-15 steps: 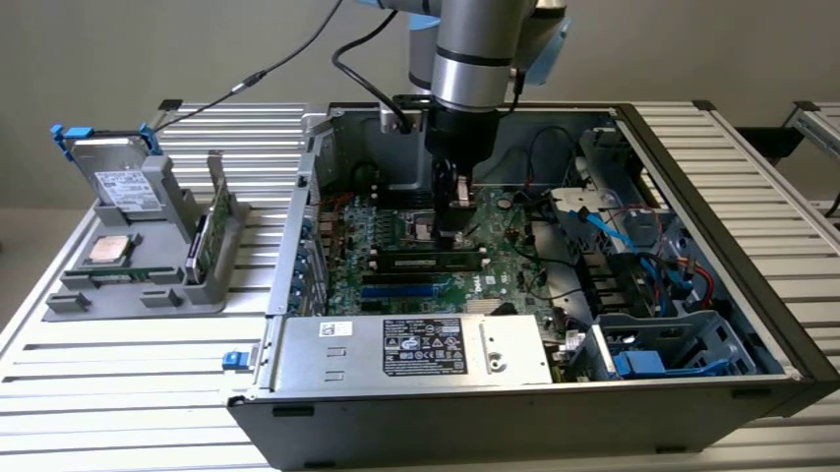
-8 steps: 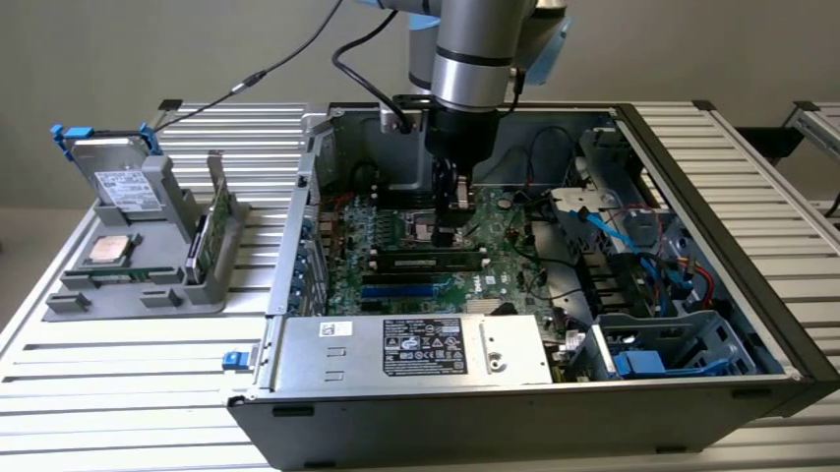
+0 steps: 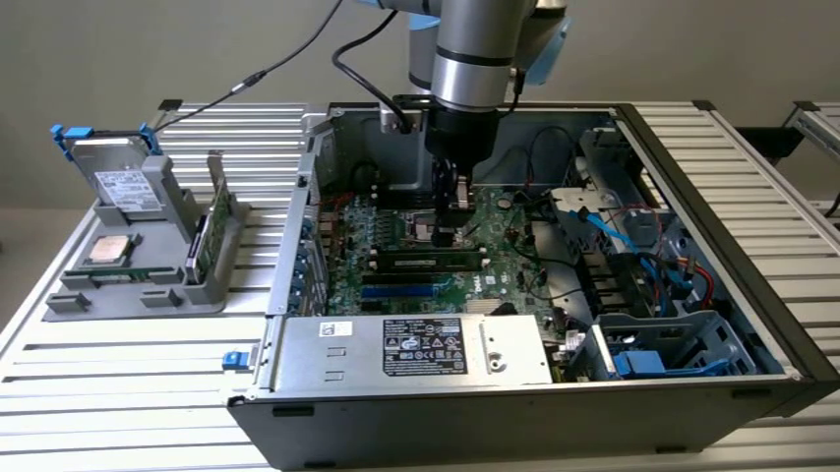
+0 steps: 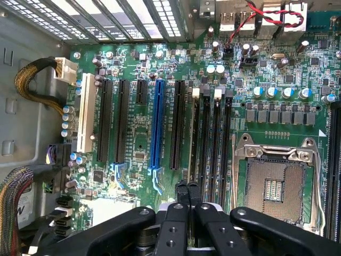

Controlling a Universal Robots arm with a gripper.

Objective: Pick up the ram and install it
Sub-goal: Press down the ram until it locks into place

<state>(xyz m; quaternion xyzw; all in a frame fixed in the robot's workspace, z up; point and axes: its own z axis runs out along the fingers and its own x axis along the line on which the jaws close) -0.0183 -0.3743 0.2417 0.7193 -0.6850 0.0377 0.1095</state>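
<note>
I hang over a slatted metal table (image 3: 118,364), lowered into the open computer case (image 3: 735,197) that stands on it. Below my fingers (image 3: 450,236) (image 4: 186,188) the green motherboard (image 4: 133,133) covers the case floor. The grey power supply (image 3: 407,349) with its black label sits near me, between my fingers and the case's front wall.

Well apart from my fingers, outside the case on the exterior view's left, a grey holder (image 3: 118,295) carries a hard drive (image 3: 125,182), a square silver processor chip (image 3: 108,251) and a thin green board (image 3: 216,221) standing on edge. Blue cables (image 3: 611,231) cross the case on the exterior view's right, away from me, and a braided cable bundle (image 4: 26,85) lies by the case wall beyond the slots.

Just beside my fingers is the open processor socket (image 4: 277,186) with its metal frame. On their other side run the long expansion slots, black ones and one blue slot (image 4: 157,122), with a white slot (image 4: 85,114) farthest off. Nothing stands between my fingers and the memory slots.

My fingers are pressed together, pinching nothing that I can see. The ram (image 3: 423,261) (image 4: 192,138) stands on edge in the memory slot farthest from the socket, in line with my fingertips and just ahead of them. I cannot tell whether the tips touch its edge.
</note>
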